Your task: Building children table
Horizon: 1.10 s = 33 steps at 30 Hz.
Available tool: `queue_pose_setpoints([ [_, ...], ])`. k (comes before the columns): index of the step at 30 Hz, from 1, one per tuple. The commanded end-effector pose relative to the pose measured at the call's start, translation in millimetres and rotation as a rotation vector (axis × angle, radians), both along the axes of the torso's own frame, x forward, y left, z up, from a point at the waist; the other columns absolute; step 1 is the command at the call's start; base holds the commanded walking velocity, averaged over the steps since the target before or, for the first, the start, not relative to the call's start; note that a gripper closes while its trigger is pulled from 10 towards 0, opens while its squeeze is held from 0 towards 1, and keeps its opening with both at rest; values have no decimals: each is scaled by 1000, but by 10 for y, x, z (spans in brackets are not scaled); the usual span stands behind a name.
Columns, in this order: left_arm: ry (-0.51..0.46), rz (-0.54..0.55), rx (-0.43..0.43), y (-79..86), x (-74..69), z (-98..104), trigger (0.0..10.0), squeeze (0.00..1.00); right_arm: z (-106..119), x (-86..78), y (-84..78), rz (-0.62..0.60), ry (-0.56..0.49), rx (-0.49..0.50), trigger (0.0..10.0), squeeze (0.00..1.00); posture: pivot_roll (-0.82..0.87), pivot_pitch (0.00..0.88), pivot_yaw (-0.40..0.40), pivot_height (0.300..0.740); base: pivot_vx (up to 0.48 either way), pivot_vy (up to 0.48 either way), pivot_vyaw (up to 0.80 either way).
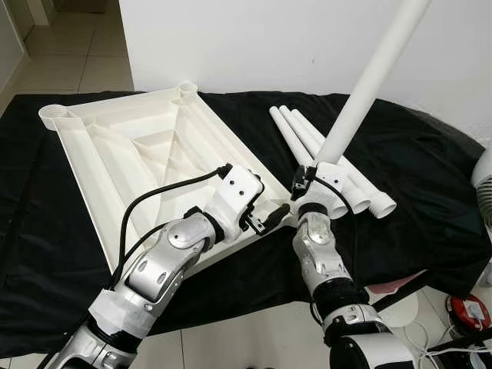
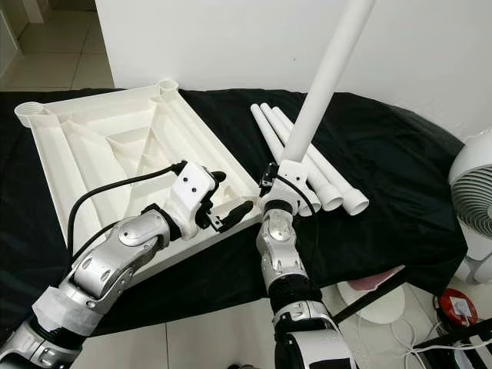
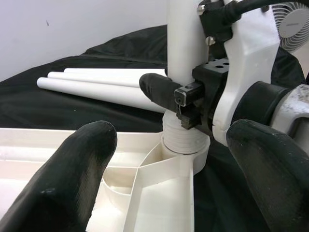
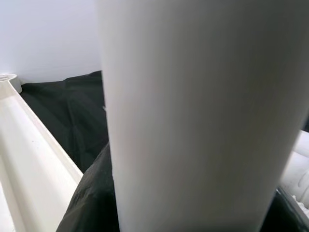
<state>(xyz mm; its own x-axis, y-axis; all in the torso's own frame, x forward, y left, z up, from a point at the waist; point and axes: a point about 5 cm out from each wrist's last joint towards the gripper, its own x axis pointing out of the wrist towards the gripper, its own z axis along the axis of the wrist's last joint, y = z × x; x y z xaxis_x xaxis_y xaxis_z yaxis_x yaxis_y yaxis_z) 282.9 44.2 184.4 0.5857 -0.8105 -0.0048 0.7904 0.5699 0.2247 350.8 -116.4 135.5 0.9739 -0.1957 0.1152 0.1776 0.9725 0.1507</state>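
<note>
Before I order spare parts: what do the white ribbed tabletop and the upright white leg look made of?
White ribbed tabletop: seemingly moulded plastic, matte, given its thin cast ribs and round corner sockets. Upright white leg: seemingly smooth plastic tube with a faint sheen and a threaded end.

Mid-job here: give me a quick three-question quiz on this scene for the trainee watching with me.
1. True or false: the right gripper holds a leg upright.
2. How many legs lie on the black cloth?
3. The held leg's threaded end sits at: A) a corner socket of the tabletop; B) the fan; C) the floor.

The left gripper hovers open beside that corner.

Key: 1 true; 2 three; 3 A.
</note>
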Motion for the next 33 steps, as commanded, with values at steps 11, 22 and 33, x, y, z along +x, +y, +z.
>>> queue_pose_setpoints([
  [11,17,-61,26,37,57,34,10000,0,397,-10,42,249,-68,-146,10000,0,57,50,-64,740,0,0,0],
  [22,1,-58,-25,141,205,208,10000,1000,884,10,-117,395,-187,-153,10000,0,51,49,-55,740,0,0,0],
  [33,-16,-121,-179,223,311,643,10000,0,803,21,-246,563,-97,-301,10000,0,55,37,-59,740,0,0,0],
])
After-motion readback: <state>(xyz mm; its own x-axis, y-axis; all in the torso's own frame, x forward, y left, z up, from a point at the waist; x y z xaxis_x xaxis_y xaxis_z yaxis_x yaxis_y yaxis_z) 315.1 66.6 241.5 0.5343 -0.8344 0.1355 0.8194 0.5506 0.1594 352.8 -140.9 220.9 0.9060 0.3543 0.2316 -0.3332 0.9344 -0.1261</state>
